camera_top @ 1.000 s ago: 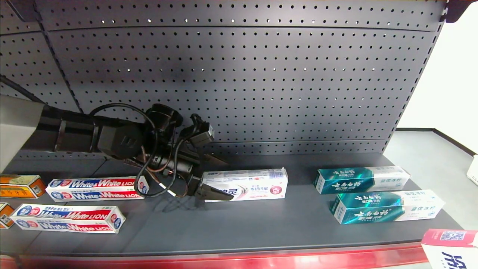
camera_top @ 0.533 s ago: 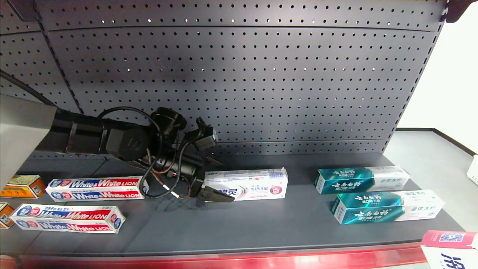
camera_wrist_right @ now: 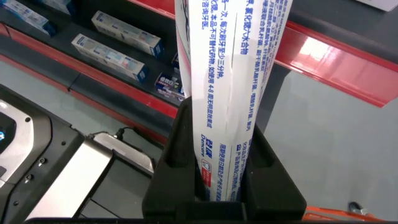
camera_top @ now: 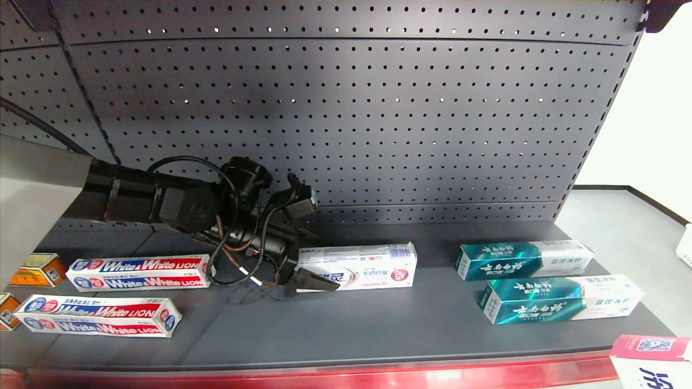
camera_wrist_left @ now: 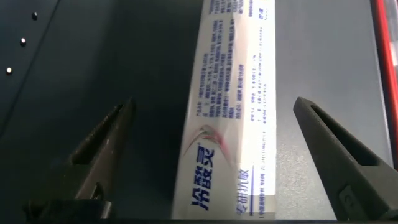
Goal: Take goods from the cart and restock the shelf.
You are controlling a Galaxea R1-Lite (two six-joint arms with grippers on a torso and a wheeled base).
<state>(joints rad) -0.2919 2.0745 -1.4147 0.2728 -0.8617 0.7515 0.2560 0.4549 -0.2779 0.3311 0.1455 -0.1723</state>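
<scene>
- Shelf (camera_top: 346, 329): dark grey, with a pegboard back.
- White toothpaste box (camera_top: 359, 265): lies flat at mid-shelf, towards the far side.
- Left gripper (camera_top: 326, 262): fingers (camera_wrist_left: 348, 162) spread wide, straddling that box's left end, with a gap on each side.
- Right gripper (camera_wrist_right: 221, 146): fingers closed on a second white box (camera_wrist_right: 230, 62), held before the shelf's near right corner.
- Two teal boxes (camera_top: 521, 259): right.
- Two red-and-blue boxes (camera_top: 138, 272): left.

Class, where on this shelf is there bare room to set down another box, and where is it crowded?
Bare: the front strip before the white box, and the gap between it and the teal boxes. Crowded: around the left end effector.
</scene>
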